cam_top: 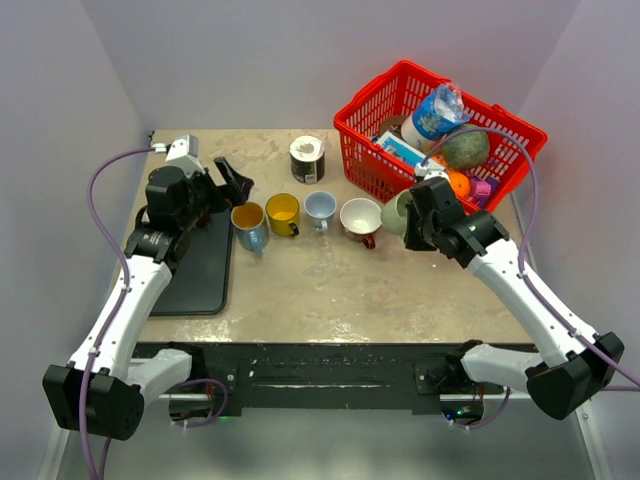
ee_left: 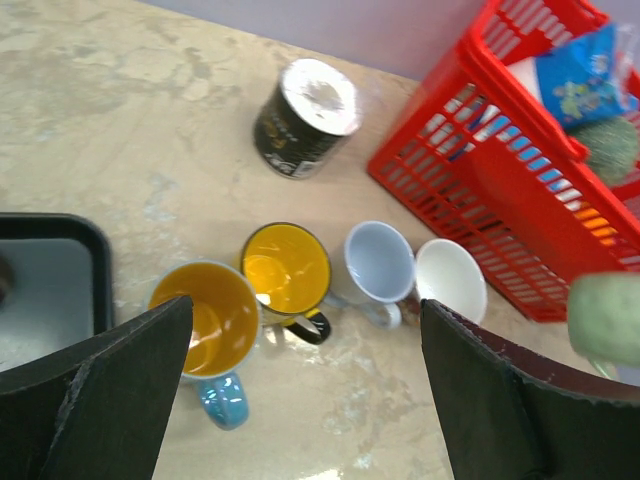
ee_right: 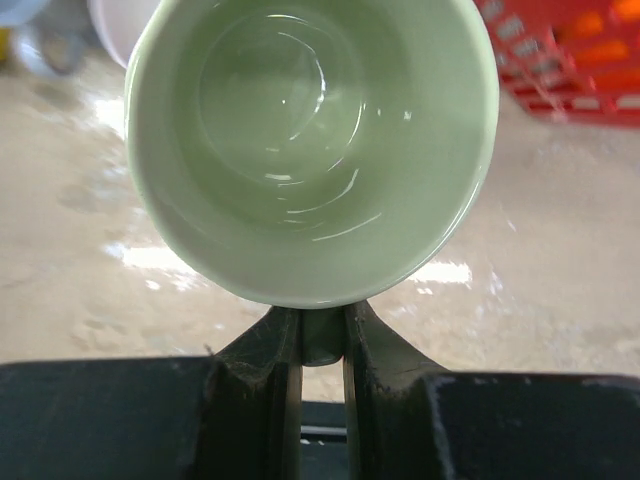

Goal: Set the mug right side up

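Observation:
My right gripper [ee_right: 322, 335] is shut on the handle of a pale green mug [ee_right: 310, 150], whose open mouth faces the wrist camera. In the top view the green mug [cam_top: 397, 213] hangs above the table, tilted on its side, right of the mug row, held by the right gripper [cam_top: 420, 215]. My left gripper [cam_top: 232, 180] is open and empty above the left end of the row; its wrist view shows its fingers [ee_left: 95, 395] spread wide. A blue mug with yellow inside [cam_top: 248, 224], a yellow mug [cam_top: 282, 213], a light blue mug [cam_top: 320, 210] and a white mug [cam_top: 360, 219] stand upright.
A red basket [cam_top: 375, 110] full of groceries stands at the back right. A dark can [cam_top: 306, 158] stands behind the mugs. A black tray [cam_top: 200, 265] lies at the left under my left arm.

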{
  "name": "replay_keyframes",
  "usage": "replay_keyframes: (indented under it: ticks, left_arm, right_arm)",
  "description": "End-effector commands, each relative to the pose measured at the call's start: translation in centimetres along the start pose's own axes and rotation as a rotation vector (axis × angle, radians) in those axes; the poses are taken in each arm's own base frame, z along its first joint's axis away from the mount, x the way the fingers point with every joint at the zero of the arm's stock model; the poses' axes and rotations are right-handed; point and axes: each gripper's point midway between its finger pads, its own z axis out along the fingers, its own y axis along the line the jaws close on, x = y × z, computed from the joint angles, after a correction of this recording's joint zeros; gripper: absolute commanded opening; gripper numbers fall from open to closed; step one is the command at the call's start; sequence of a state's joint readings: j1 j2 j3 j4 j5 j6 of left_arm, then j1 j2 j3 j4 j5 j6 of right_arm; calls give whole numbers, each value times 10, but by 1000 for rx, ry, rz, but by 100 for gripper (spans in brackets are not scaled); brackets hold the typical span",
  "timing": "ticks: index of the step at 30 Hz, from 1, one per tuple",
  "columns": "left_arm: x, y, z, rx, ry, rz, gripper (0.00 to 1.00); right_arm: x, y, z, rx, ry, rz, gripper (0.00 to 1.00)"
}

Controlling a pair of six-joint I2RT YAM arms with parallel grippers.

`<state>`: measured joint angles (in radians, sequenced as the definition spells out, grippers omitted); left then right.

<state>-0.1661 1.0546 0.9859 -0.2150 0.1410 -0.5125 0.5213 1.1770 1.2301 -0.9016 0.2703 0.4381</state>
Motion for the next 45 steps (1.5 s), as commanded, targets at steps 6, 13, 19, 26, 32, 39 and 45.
replay_keyframes:
  ticks: [6,13,19,26,32,39,45]
  left_arm:
    - [-19,49,-6,-315,-77,-40,99]
    - [-13,61,-1,-370,-56,-40,99]
    - [-1,69,6,-400,-21,-54,99]
    - [-6,82,0,-492,-33,-53,99]
    - [-12,95,-8,-580,-47,-34,99]
    - [-6,108,-10,-649,-37,-35,99]
    - [11,134,-10,-755,34,34,99]
  right_arm:
    - [26,-31,40,177,-60,109,0]
    - [38,-27,77,184,-87,146,0]
    - [40,-25,109,228,-84,140,0]
    - [48,-26,121,300,-4,104,1]
    - [46,-26,115,308,35,85,53]
    - [33,-17,97,259,41,82,80]
    - [-2,7,60,112,-3,99,88]
